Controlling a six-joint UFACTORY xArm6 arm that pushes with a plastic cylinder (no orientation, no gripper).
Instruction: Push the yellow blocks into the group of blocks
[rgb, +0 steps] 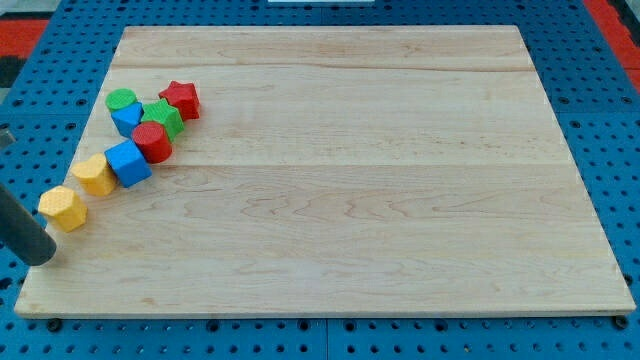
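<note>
Two yellow blocks lie at the view's left. One yellow block touches a blue cube at the lower end of the group. The other yellow block sits just below-left of it, apart from the cube. The group runs up-right: a red cylinder, a green block, a second blue block, a green cylinder and a red star. My tip is at the board's left edge, just below-left of the lower yellow block, a short gap from it.
The wooden board lies on a blue pegboard table. All the blocks are close to the board's left edge.
</note>
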